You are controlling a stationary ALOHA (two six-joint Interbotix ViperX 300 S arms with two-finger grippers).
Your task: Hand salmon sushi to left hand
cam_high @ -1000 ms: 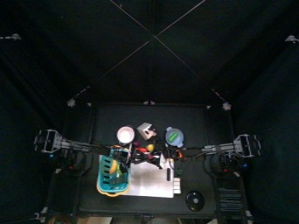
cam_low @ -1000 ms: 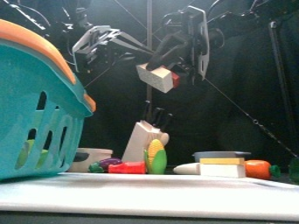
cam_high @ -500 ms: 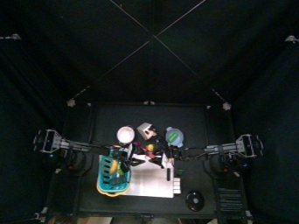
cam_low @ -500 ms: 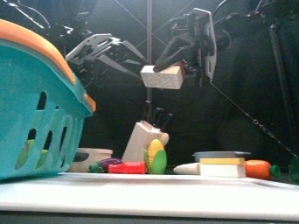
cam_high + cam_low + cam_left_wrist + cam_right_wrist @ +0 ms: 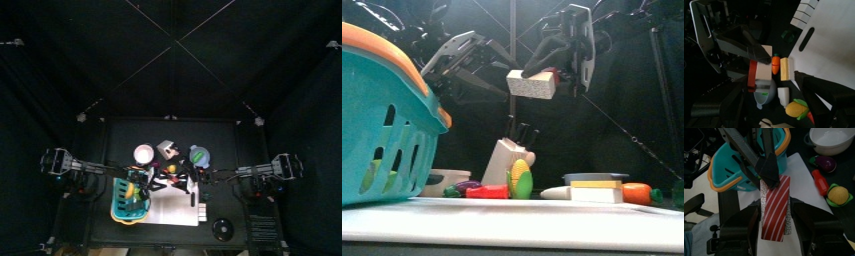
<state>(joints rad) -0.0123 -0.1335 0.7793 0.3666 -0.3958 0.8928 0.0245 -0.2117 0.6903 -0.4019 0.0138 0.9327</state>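
Above black table (image 5: pixel 502 235), curtained pen: right hand (image 5: pixel 556 75) holds salmon sushi (image 5: pixel 533 85); left hand (image 5: pixel 469 65) wide.

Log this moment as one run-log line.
phase: handover in air | right tool: shut on salmon sushi | left tool: open beside sushi | height: above table
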